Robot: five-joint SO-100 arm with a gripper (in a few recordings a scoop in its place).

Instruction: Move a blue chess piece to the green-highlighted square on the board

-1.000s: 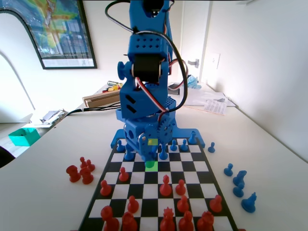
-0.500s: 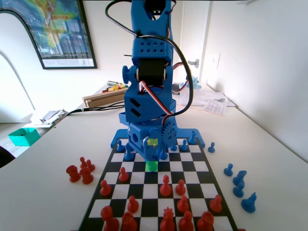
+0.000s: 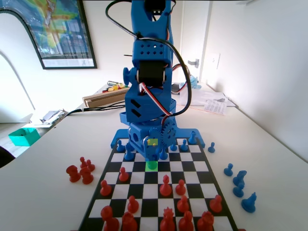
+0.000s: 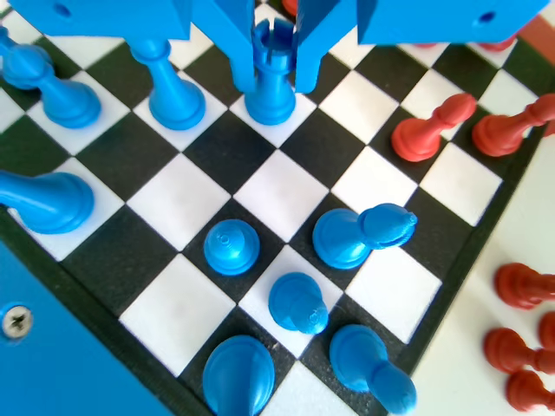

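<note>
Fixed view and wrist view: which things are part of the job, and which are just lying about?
Job:
end effector
blue chess piece between its jaws
green-highlighted square
board

Lying about:
red pieces beside the board
blue pieces beside the board
teal tray
papers

The blue chess piece [image 4: 270, 76], with a notched crown top and flared base, stands upright on a white square of the board [image 4: 260, 192]. In the fixed view the green-highlighted square [image 3: 152, 165] lies near the board's [image 3: 192, 166] middle, left of centre
</note>
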